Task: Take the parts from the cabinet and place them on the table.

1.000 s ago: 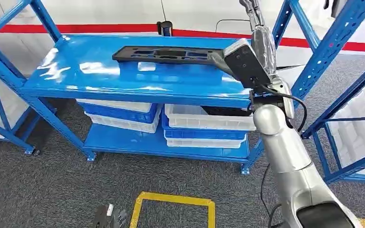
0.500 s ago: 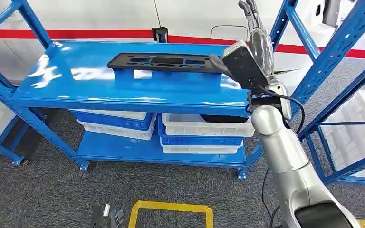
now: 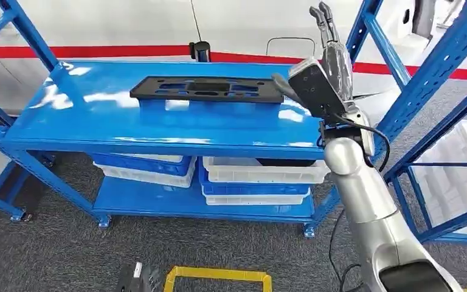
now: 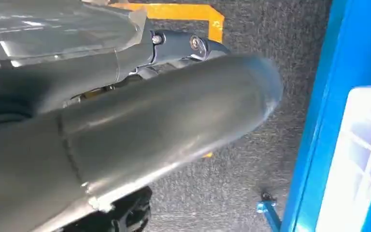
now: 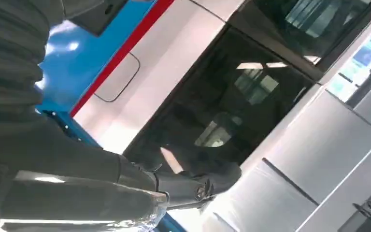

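While right hand (image 3: 334, 58) seems empty, one black part (image 3: 207, 89) lies on shelf (image 3: 97, 121).

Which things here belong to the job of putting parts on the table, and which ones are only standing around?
For the job:
- black part, lying flat on the blue table top
- right hand, raised beside the part, fingers straight, holding nothing

Just around:
- white and blue bins on the lower shelf
- yellow floor marking
- blue rack at the right
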`<state>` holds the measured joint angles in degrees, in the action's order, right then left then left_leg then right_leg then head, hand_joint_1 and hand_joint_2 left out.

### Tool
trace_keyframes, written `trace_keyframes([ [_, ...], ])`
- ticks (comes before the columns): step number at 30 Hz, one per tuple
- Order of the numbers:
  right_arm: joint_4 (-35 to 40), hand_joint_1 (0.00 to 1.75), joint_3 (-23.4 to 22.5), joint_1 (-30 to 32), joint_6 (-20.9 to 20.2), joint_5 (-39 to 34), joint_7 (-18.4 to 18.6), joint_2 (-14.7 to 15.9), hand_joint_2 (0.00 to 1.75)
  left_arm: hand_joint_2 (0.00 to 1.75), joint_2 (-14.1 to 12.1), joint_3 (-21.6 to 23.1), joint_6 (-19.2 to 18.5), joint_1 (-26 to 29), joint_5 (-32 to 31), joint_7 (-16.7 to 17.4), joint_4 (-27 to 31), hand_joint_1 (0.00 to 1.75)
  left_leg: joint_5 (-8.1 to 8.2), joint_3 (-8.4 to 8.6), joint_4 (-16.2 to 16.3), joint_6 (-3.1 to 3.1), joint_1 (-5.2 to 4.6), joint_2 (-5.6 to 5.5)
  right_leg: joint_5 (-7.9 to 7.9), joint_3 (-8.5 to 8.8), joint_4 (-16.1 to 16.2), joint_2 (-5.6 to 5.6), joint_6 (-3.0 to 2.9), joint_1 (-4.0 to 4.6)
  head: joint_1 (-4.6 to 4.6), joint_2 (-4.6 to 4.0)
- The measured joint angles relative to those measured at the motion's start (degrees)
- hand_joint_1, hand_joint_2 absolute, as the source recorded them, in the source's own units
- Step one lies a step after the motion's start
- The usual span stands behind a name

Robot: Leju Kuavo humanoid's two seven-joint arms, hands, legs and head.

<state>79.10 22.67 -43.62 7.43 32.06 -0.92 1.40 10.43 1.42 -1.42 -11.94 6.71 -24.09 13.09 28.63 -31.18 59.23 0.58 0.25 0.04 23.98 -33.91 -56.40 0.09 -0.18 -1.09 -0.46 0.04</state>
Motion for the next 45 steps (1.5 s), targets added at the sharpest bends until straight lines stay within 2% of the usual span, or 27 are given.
trace_keyframes([
  [2, 0.02, 0.0, 0.02, -0.02, 0.17, 0.0, -0.04, -0.13, 1.75, 0.0, 0.0, 0.0, -0.06, -0.08, 0.02, 0.0, 0.0, 0.0, 2.85, -4.13, 7.67, -0.63, 0.18, -0.09, 0.61, 0.77, 0.0, 0.04, -0.84, -0.01, -0.35, 0.0],
  [4, 0.0, 0.0, 0.07, 0.33, 0.17, 0.0, -0.04, -0.15, 1.75, 0.0, -0.02, 0.0, -0.07, 0.09, 0.02, 0.0, -0.02, 0.0, 5.51, -9.89, 15.41, -1.17, 0.46, -0.13, 1.29, 1.34, 0.0, 0.23, -0.97, 0.02, -0.39, 0.0],
  [5, 0.0, 0.0, 0.07, 0.49, 0.17, 0.0, -0.04, -0.15, 1.75, 0.0, -0.02, 0.0, -0.07, 0.13, 0.0, 0.0, -0.02, 0.0, 5.06, -11.43, 16.1, -1.29, 0.58, -0.12, 1.68, 1.7, -0.01, 0.38, -0.81, 0.0, -0.37, 0.0],
  [6, 0.0, 0.0, 0.07, 0.58, 0.17, 0.0, -0.04, -0.15, 1.75, 0.0, -0.02, 0.0, -0.07, 0.13, 0.0, 0.0, -0.02, 0.0, 3.1, -11.56, 14.31, -1.34, 0.75, -0.11, 2.03, 2.15, -0.01, 0.51, -0.68, -0.06, -0.42, 0.0],
  [9, 0.02, 0.0, 0.06, 0.58, 0.17, 0.0, -0.04, -0.17, 1.75, 0.0, -0.24, 0.0, -0.07, 0.14, 0.0, 0.0, -0.02, 0.0, -7.27, -6.64, -0.07, -0.82, 0.93, -0.03, 3.47, 3.96, 0.08, 0.63, 0.02, -0.16, -0.42, 0.0],
  [11, -0.02, 0.0, 0.04, 0.5, 0.17, -0.02, -0.04, -0.15, 1.75, 0.0, -0.28, 0.0, -0.07, 0.0, 0.0, 0.02, 0.0, 0.0, -3.78, -5.9, -1.57, -0.11, 0.5, 0.02, 4.17, 4.23, 0.07, 0.89, 0.93, 0.26, -0.42, 0.0],
  [14, 0.07, 0.0, -0.04, 0.46, 0.31, -0.02, -0.04, -0.09, 1.75, 0.0, -0.18, 0.0, -0.07, 0.13, -0.18, 0.07, -0.02, 0.0, -4.92, -4.37, -2.26, 1.24, 0.24, -0.19, 4.27, 5.01, -0.64, 0.82, 2.2, 0.76, -0.26, 0.0],
  [15, 0.09, 0.0, -0.13, 0.52, 0.35, -0.04, -0.04, 0.02, 1.75, 0.0, -0.09, 0.0, -0.07, 0.13, -0.24, 0.07, -0.02, 0.0, -5.01, -3.58, -2.62, 1.59, 0.38, -0.08, 5.09, 4.25, -1.48, 0.68, 2.38, 0.4, -0.22, 0.0],
  [16, 0.11, 0.0, -0.18, 0.42, 0.35, -0.04, -0.04, 0.22, 1.75, 0.0, -0.11, 0.0, -0.07, 0.02, -0.44, 0.07, -0.02, 0.0, -4.79, -3.18, -2.63, 1.98, 0.27, -0.17, 5.83, 3.15, -4.2, 0.57, 2.41, 0.4, -0.09, 0.0],
  [18, 0.15, 0.0, -0.22, 0.89, 0.37, -0.09, -0.04, 0.65, 1.75, 0.0, -0.07, 0.0, -0.07, -0.05, -0.83, 0.33, -0.02, 0.0, -4.13, -2.68, -2.63, 2.55, 0.22, -0.18, 8.45, -2.55, -13.3, 0.58, 1.55, 0.35, -0.11, 0.0],
  [20, 0.24, 0.0, -0.48, 1.92, 0.42, -0.2, -0.04, 1.44, 1.75, 0.0, 0.0, 0.02, -0.07, 0.09, -1.33, 0.67, -0.02, 0.0, -3.37, -2.01, -2.62, 2.64, 0.17, -0.46, 9.93, -7.12, -18.35, 0.58, 1.85, 0.43, -0.07, 0.0],
  [22, 0.41, 0.0, -0.87, 2.67, 0.46, -0.26, -0.04, 2.05, 1.75, 0.0, 0.02, 0.04, -0.15, 0.09, -1.66, 1.03, -0.02, 0.0, -2.43, -0.86, -2.61, 2.5, 0.09, -0.74, 6.94, -6.95, -13.8, 0.57, 2.8, 0.37, 0.0, 0.0],
  [24, 0.83, 0.0, -1.09, 2.89, 0.5, -0.42, -0.04, 2.65, 1.75, 0.0, 0.04, 0.07, -0.2, 0.06, -1.92, 1.07, -0.02, 0.0, -1.28, 0.62, -2.61, 2.14, -0.02, -0.83, 0.6, -4.0, -3.85, 0.33, 3.49, 0.38, 0.02, 0.0],
  [25, 0.92, 0.0, -1.14, 3.12, 0.52, -0.5, -0.04, 2.89, 1.75, 0.0, 0.11, 0.09, -0.24, 0.01, -1.99, 1.18, -0.04, 0.0, -0.75, 1.07, -2.46, 1.89, -0.16, -0.85, -1.75, -3.69, -0.5, -0.19, 3.18, 0.51, 0.04, 0.0],
  [26, 1.07, 0.0, -1.29, 3.43, 0.66, -0.57, -0.07, 3.19, 1.75, 0.0, 0.13, 0.11, -0.26, -0.02, -2.12, 1.51, -0.04, 0.0, -0.2, 1.24, -2.5, 1.5, -0.27, -0.92, -0.11, -3.57, -0.7, -0.44, 1.87, 0.82, -0.02, 0.0],
  [27, 1.42, 0.0, -1.4, 3.96, 0.7, -0.59, 0.02, 3.26, 1.75, 0.0, 0.15, 0.11, -0.26, -0.1, -2.23, 1.66, -0.04, 0.0, 0.29, 1.33, -2.58, 1.03, -0.34, -0.8, -0.92, -2.55, -0.67, -0.16, 1.56, 1.33, 0.04, 0.0],
  [30, 2.3, 0.0, -1.57, 4.33, 0.81, -0.63, -0.02, 3.48, 1.75, 0.0, 0.06, 0.15, -0.24, -0.3, -2.34, 1.7, -0.02, 0.0, 1.08, 1.47, -1.18, 0.38, -0.07, -0.53, -0.86, -1.35, -0.39, 0.08, 0.58, -0.08, 0.15, 0.0],
  [31, 2.64, 0.0, -1.57, 4.15, 0.81, -0.61, -0.04, 3.48, 1.75, 0.0, 0.07, 0.15, -0.22, -0.41, -2.34, 1.68, -0.02, 0.0, 1.34, 0.2, 1.46, 0.04, -0.07, -0.4, -0.51, -1.0, -0.4, 0.09, 0.06, -0.01, 0.07, 0.0],
  [33, 2.64, 0.0, -1.51, 4.18, 0.79, -0.61, -0.04, 3.28, 1.75, 0.0, 0.02, 0.15, -0.02, -0.49, -2.05, 1.68, -0.02, 0.0, 4.02, -5.14, 9.99, -0.76, 0.19, -0.34, -0.04, -0.42, -0.41, 0.12, -0.62, 0.01, -0.15, 0.0],
  [35, 2.6, 0.0, -1.44, 4.39, 0.66, -0.7, -0.07, 3.15, 1.75, 0.0, -0.04, 0.15, 0.33, -0.2, -1.81, 1.7, -0.02, 0.0, 6.0, -9.93, 14.99, -1.4, 0.52, -0.29, 0.61, 0.11, -0.42, 0.3, -0.71, 0.01, -0.2, 0.0],
  [36, 2.6, 0.0, -1.4, 4.4, 0.53, -0.7, -0.07, 3.11, 1.75, 0.0, -0.13, 0.13, 0.48, -0.08, -1.7, 1.73, -0.04, 0.0, 4.8, -10.81, 14.19, -1.51, 0.72, -0.24, 1.05, 0.56, -0.44, 0.4, -0.56, -0.04, -0.24, 0.0],
  [37, 2.6, 0.0, -1.38, 4.43, 0.48, -0.76, -0.11, 3.1, 1.75, 0.0, -0.22, 0.13, 0.67, -0.02, -1.64, 1.73, -0.04, 0.0, 2.13, -10.37, 11.38, -1.51, 0.9, -0.21, 1.49, 1.11, -0.44, 0.49, -0.36, -0.08, -0.24, 0.0],
  [39, 2.6, 0.0, -1.38, 4.42, 0.39, -0.83, -0.15, 3.08, 1.75, 0.0, -0.37, 0.04, 1.13, -0.03, -1.2, 1.73, -0.02, 0.0, -5.09, -7.22, 1.9, -1.49, 1.14, -0.15, 2.39, 2.37, -0.44, 0.5, 0.13, -0.24, -0.22, 0.0],
  [40, 2.6, 0.0, -1.36, 4.43, 0.37, -0.85, -0.2, 3.04, 1.75, 0.0, -0.39, -0.04, 1.53, 0.01, -0.84, 1.73, -0.04, 0.0, -6.51, -5.97, -1.2, -1.36, 1.15, -0.2, 2.75, 2.72, -0.39, 0.48, 0.49, -0.22, -0.2, 0.0],
  [41, 2.56, 0.0, -1.36, 4.38, 0.37, -0.85, -0.24, 2.99, 1.75, 0.0, -0.39, -0.17, 1.94, -0.07, -0.48, 1.73, -0.04, 0.0, -4.13, -6.17, -1.84, -0.96, 0.68, -0.1, 2.93, 2.63, -0.49, 0.57, 0.83, 0.03, -0.2, 0.0],
  [43, 2.66, 0.0, -1.33, 5.04, 0.63, -0.7, -0.24, 2.95, 1.75, 0.0, -0.42, -0.59, 2.36, 0.11, 0.15, 1.73, -0.04, 0.0, -5.42, -5.5, -1.55, 0.03, 0.33, -0.25, 3.33, 2.46, -0.27, 0.54, 1.56, 0.3, -0.15, 0.0],
  [45, 3.3, 0.0, -1.44, 6.0, 1.12, -0.5, -0.2, 3.08, 1.75, 0.0, -0.37, -0.94, 2.78, 0.03, 0.55, 1.7, -0.04, 0.0, -6.0, -5.43, -1.91, -0.14, 0.2, -0.32, 3.32, 2.6, -0.42, 0.45, 1.4, 0.56, -0.13, 0.0],
])
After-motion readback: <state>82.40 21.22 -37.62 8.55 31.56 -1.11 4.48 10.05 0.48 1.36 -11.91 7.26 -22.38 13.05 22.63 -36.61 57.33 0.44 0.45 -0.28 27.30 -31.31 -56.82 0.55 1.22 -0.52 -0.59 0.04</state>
